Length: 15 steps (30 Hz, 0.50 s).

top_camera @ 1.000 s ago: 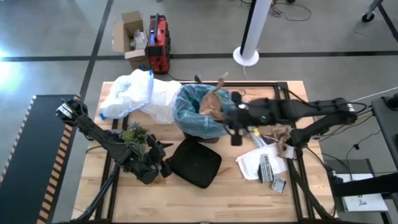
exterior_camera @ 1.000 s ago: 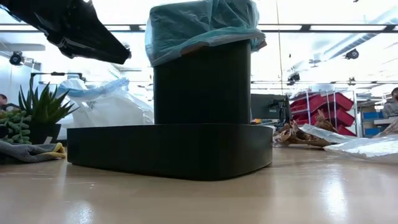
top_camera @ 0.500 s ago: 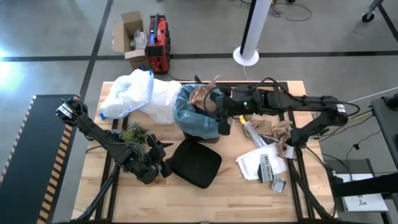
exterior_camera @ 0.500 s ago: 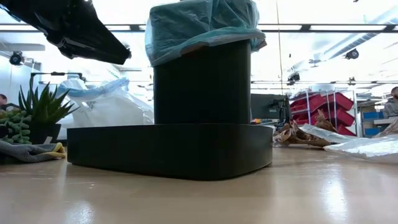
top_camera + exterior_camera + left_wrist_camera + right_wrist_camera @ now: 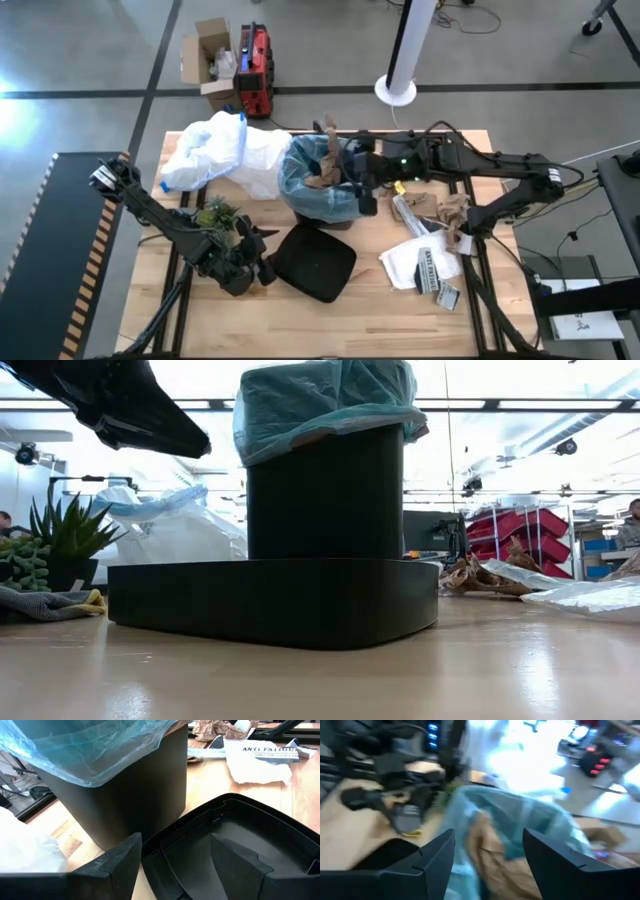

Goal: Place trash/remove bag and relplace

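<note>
Trash, a crumpled brown paper piece [image 5: 321, 172], is now lying inside the thin translucent light-blue plastic bag [image 5: 300, 185] lining the tall black plastic bin [image 5: 335, 215]. From above, we are seeing our right end effector [image 5: 352, 185] over the bin's mouth, where a second ago it was beside the bin carrying that paper; its fingers have parted, so we judge the piece released. More brown paper and white printed wrappers [image 5: 425, 262] are waiting on the wooden surface [image 5: 350, 320]. Our left end effector [image 5: 255, 262] is idling, part open, by the flat black bin lid [image 5: 315, 262].

Level with the surface, we are seeing the bin, bag rim and lid, unchanged.

Left wrist: part-open fingers [image 5: 120, 865] are framing bin and lid.

Right wrist: spread fingers [image 5: 437, 857] are straddling the bag with brown paper inside.
</note>
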Each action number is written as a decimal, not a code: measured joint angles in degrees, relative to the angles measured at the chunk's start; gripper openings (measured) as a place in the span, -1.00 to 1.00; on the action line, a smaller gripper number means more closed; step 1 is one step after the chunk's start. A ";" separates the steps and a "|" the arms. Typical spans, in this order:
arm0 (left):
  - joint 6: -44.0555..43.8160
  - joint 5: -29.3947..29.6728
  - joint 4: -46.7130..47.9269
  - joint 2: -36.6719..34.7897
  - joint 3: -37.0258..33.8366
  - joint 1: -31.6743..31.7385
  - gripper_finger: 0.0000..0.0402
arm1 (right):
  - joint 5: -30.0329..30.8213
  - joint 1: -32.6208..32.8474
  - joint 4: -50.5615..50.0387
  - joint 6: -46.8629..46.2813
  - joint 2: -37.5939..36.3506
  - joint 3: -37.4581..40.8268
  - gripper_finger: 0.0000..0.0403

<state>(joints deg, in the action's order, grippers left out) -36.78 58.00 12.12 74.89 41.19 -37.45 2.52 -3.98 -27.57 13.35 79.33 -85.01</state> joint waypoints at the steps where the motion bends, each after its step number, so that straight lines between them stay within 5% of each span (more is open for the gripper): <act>1: 0.40 0.00 0.00 -0.13 0.00 0.00 0.10 | 1.36 -0.05 -0.59 0.59 -0.69 0.00 0.06; 9: 4.33 3.08 -0.13 -2.49 0.04 0.64 0.13 | 4.58 -2.46 6.80 1.90 -1.18 -0.02 -0.13; 15: 4.38 4.13 -0.74 -4.49 0.04 0.70 0.06 | -1.06 -6.56 1.63 2.83 4.87 -3.46 -0.59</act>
<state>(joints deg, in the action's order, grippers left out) -32.40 62.13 11.38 70.40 41.23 -36.75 1.46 -10.54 -25.94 16.17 84.20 -88.47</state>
